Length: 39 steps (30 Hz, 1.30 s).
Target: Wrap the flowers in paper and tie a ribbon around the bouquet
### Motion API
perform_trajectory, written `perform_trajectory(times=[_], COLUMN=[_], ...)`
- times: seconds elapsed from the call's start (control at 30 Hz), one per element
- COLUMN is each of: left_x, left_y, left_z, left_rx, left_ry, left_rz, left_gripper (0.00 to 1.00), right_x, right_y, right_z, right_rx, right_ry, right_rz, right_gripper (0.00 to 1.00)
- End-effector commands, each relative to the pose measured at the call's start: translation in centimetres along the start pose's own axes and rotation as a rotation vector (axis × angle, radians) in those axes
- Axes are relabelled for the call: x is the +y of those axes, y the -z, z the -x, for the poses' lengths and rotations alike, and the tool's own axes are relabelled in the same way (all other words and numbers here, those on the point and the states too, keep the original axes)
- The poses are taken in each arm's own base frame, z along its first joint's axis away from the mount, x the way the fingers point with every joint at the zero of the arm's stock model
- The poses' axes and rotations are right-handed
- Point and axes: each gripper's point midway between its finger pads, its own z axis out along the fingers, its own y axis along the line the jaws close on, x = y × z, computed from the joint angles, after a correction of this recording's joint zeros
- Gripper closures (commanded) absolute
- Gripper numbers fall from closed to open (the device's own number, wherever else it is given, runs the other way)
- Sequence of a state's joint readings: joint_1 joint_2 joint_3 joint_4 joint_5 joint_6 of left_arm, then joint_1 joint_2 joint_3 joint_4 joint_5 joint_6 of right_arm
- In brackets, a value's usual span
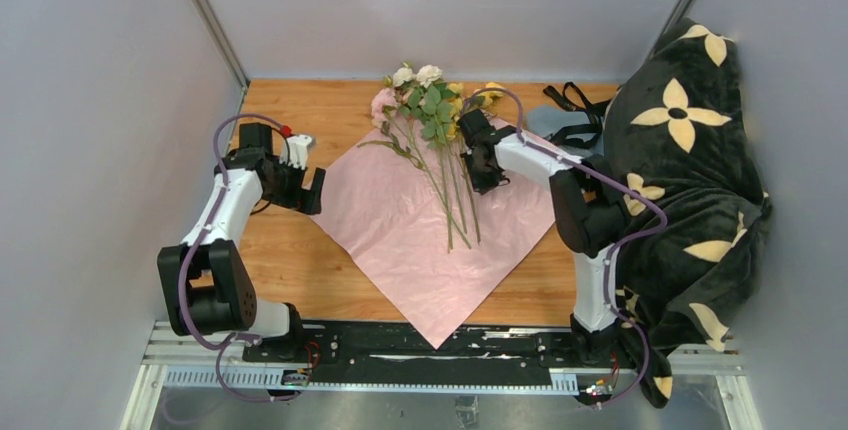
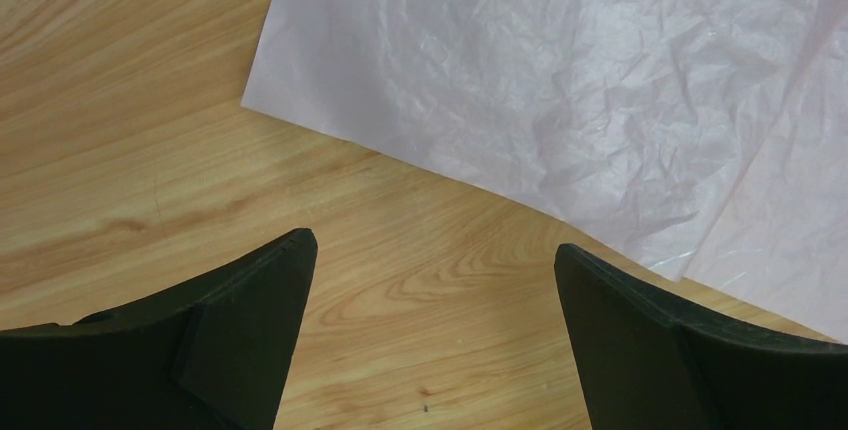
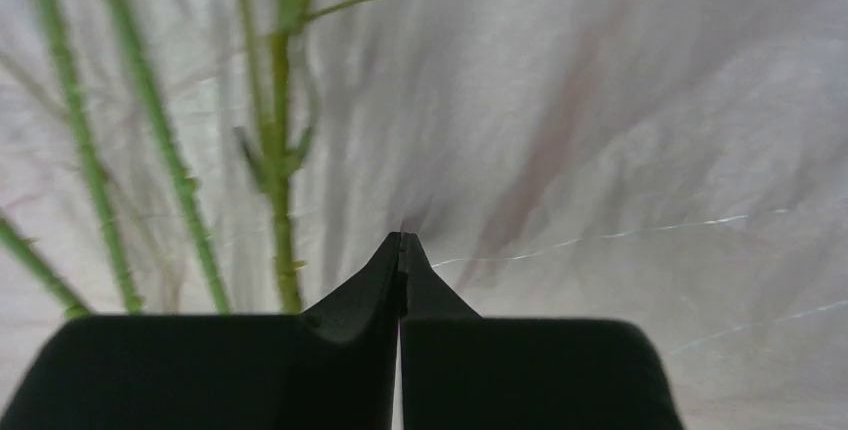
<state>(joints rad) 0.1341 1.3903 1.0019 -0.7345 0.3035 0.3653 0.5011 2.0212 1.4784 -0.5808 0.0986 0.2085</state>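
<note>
The paper [image 1: 400, 240] lies flat as a diamond on the wooden table, pale pink face up. The flowers [image 1: 428, 105] rest on its far half, blooms at the back and stems [image 1: 458, 212] running towards me. My right gripper [image 1: 487, 176] sits just right of the stems, tips down on the sheet. In the right wrist view the right gripper [image 3: 403, 238] is shut, and creases in the paper [image 3: 620, 130] run into its tips beside green stems [image 3: 280, 150]. My left gripper [image 1: 308, 190] hangs open at the sheet's left corner. The left gripper [image 2: 435, 250] has bare wood between its fingers, near the paper [image 2: 560, 80] edge.
A black ribbon [image 1: 573, 102] lies looped at the back right on a grey-blue cloth [image 1: 545, 120]. A large black blanket with cream flower shapes [image 1: 690, 180] fills the right side beside the right arm. Grey walls close in the left, back and right.
</note>
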Motion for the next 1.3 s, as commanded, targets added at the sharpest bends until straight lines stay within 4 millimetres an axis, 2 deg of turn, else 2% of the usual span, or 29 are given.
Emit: perform_trajectory(times=[0.0, 0.13, 0.23, 0.3, 0.4, 0.47, 0.5, 0.53, 0.57, 0.6, 0.73, 0.83, 0.9, 1.03, 1.07, 1.17, 1.2, 1.27], left_x=[0.7, 1.1, 2.1, 3.2, 5.0, 5.8, 6.0, 6.0, 6.1, 6.1, 5.6, 4.9, 4.4, 3.3, 3.2, 3.2, 3.3, 3.5], left_y=[-0.2, -0.6, -0.9, -1.6, -3.1, -4.5, -5.1, -5.6, -6.2, -6.7, -8.4, -9.1, -9.4, -9.7, -9.7, -9.4, -9.3, -9.0], left_z=[-0.5, -0.4, 0.2, 0.5, 0.7, 0.3, 0.2, 0.0, -0.2, -0.5, -1.0, -1.2, -1.3, -1.5, -1.5, -0.8, -0.6, -0.1], left_rx=[0.012, 0.016, 0.018, 0.031, 0.081, 0.136, 0.15, 0.164, 0.176, 0.19, 0.226, 0.233, 0.236, 0.242, 0.239, 0.217, 0.21, 0.194], left_ry=[-0.017, -0.011, -0.009, -0.007, 0.007, 0.025, 0.034, 0.039, 0.044, 0.049, 0.071, 0.086, 0.094, 0.092, 0.089, 0.083, 0.082, 0.079], left_rz=[0.039, 0.052, 0.082, 0.123, 0.169, 0.175, 0.171, 0.165, 0.159, 0.152, 0.089, 0.048, 0.01, -0.056, -0.062, -0.066, -0.063, -0.053], left_gripper=[0.0, 0.0, 0.0, 0.0, 0.0, 0.0, 0.0, 0.0, 0.0, 0.0, 0.0, 0.03, 0.17, 0.55, 0.65, 0.95, 1.0, 1.0], right_x=[2.5, 3.5, 2.4, 0.7, -2.9, -6.3, -7.9, -9.3, -10.4, -11.4, -14.7, -15.9, -16.5, -17.5, -17.5, -17.1, -16.8, -16.0], right_y=[0.5, 0.7, 2.4, 4.0, 6.5, 8.1, 8.4, 8.7, 8.4, 8.4, 8.1, 7.4, 6.8, 6.5, 6.5, 5.8, 5.6, 5.2], right_z=[-0.1, -0.2, 0.4, 0.9, 0.9, 0.2, -0.6, -1.5, -3.2, -3.9, -6.8, -7.7, -8.0, -8.1, -8.0, -7.6, -7.3, -6.6], right_rx=[0.006, 0.008, -0.019, -0.043, -0.086, -0.124, -0.134, -0.144, -0.133, -0.155, -0.224, -0.222, -0.207, -0.221, -0.228, -0.231, -0.237, -0.25], right_ry=[0.099, 0.118, 0.125, 0.105, 0.007, -0.093, -0.142, -0.194, -0.245, -0.306, -0.514, -0.579, -0.615, -0.651, -0.652, -0.633, -0.626, -0.611], right_rz=[0.01, 0.047, 0.019, -0.009, -0.052, -0.106, -0.135, -0.157, -0.162, -0.158, -0.14, -0.141, -0.137, -0.173, -0.173, -0.132, -0.11, -0.047], right_gripper=[1.0, 1.0, 1.0, 1.0, 0.98, 0.85, 0.74, 0.65, 0.59, 0.55, 0.52, 0.49, 0.47, 0.41, 0.37, 0.35, 0.35, 0.35])
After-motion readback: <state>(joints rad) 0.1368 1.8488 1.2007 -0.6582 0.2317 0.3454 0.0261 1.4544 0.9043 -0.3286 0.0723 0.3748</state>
